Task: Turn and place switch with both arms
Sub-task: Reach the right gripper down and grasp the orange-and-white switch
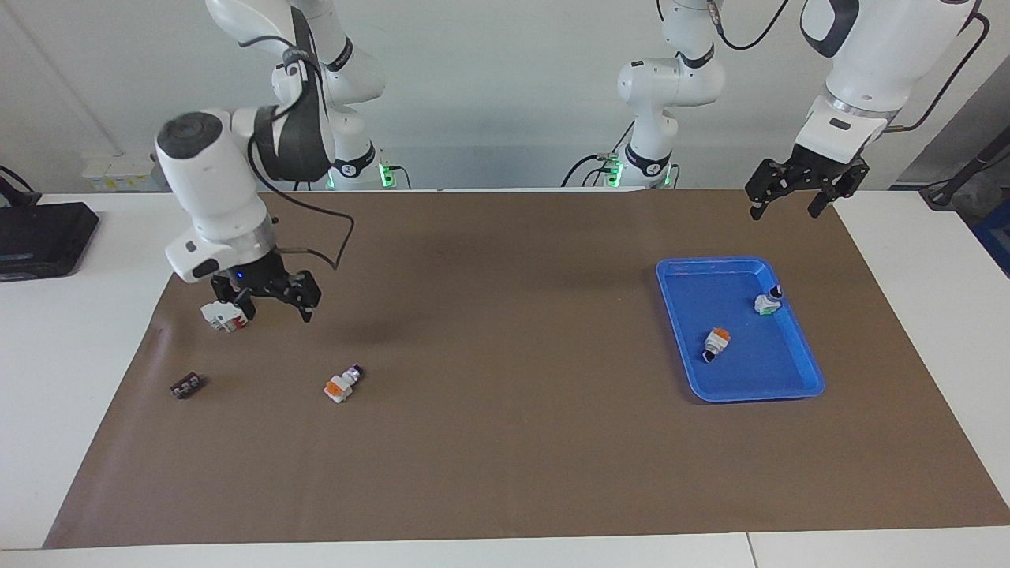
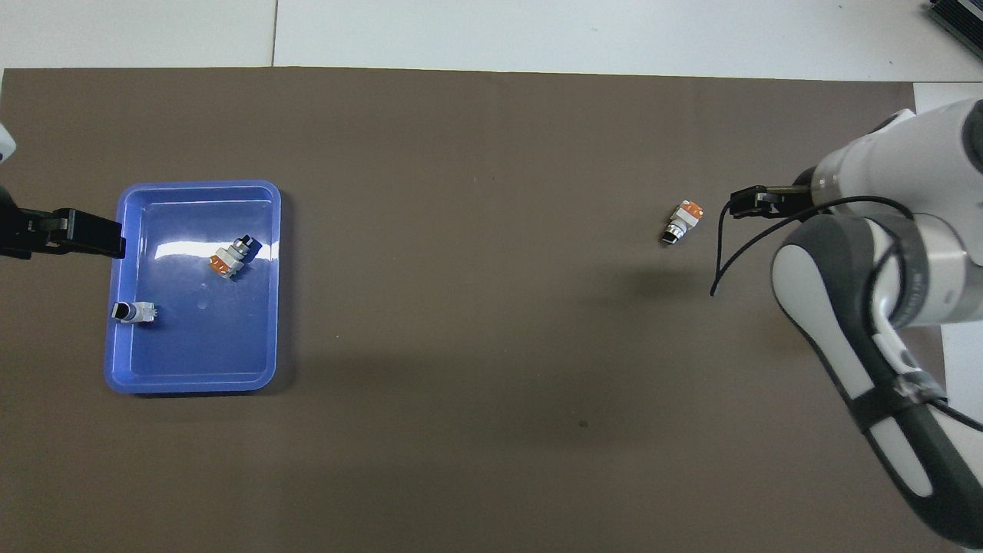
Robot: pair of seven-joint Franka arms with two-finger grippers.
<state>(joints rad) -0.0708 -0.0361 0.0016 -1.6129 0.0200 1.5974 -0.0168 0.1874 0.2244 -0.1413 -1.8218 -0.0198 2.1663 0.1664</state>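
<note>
A brown mat (image 1: 505,442) covers a white table, with two white robot arms standing at one long edge. The right gripper (image 1: 267,300) hangs low over the mat toward the right arm's end of the table, its fingers spread open and holding nothing. In the facing view it sits just in front of a white blocky part (image 1: 224,314) with red bits, partly covering it; whether they touch cannot be told. In the overhead view this arm's bulk hides that part, and one black finger (image 2: 756,201) pokes out beside the switch. The switch (image 1: 343,383) lies on its side on the bare mat, about as far from the robots as the right gripper, apart from it, with an orange block at one end and a black knob at the other. A small flat black piece (image 1: 186,386) lies on the mat nearer the right arm's end of the table, about as far from the robots as the switch. The left gripper (image 1: 792,194) waits in the air over the mat, at the left arm's end, also open and empty. A blue tray (image 1: 742,391) rests on the mat below it. Two more switches lie inside: one with orange showing (image 1: 716,342) near the tray's middle, and one (image 1: 767,301) against the wall nearest the left arm's end.
</note>
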